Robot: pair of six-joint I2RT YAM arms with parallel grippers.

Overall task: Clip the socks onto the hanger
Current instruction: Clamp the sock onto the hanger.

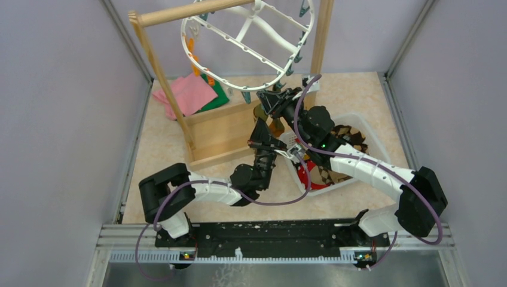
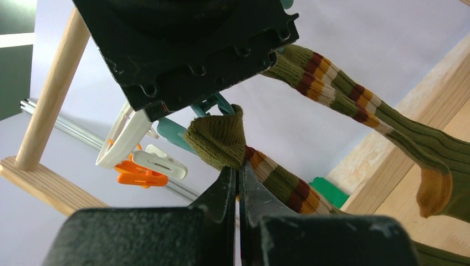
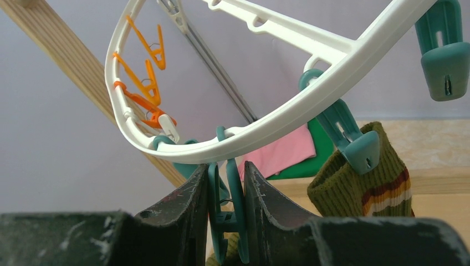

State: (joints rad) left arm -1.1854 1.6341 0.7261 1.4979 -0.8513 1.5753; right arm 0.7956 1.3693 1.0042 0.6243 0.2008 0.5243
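The white oval hanger point(image 1: 197, 63) hangs tilted from the wooden pole, and its rim point(image 3: 288, 119) runs across the right wrist view. My right gripper point(image 3: 226, 166) is shut on a teal clip point(image 3: 228, 199) under that rim, pressing its two arms together. Just beneath, my left gripper point(image 2: 238, 169) is shut on the cuff of an olive sock with orange stripes point(image 2: 219, 138) and holds it up at the clip's mouth point(image 2: 177, 136). A second olive striped sock point(image 3: 366, 183) hangs from the neighbouring teal clip point(image 3: 354, 144). In the top view both grippers, left point(image 1: 261, 122) and right point(image 1: 269, 98), meet below the hanger's front edge.
A white basket point(image 1: 359, 122) at the right holds more socks point(image 1: 326, 174), argyle and red among them. The wooden rack's base board point(image 1: 218, 134) stands right behind the grippers. Pink and green cloths point(image 1: 194, 92) lie behind it. Orange clips point(image 3: 144, 77) dangle at the hanger's left.
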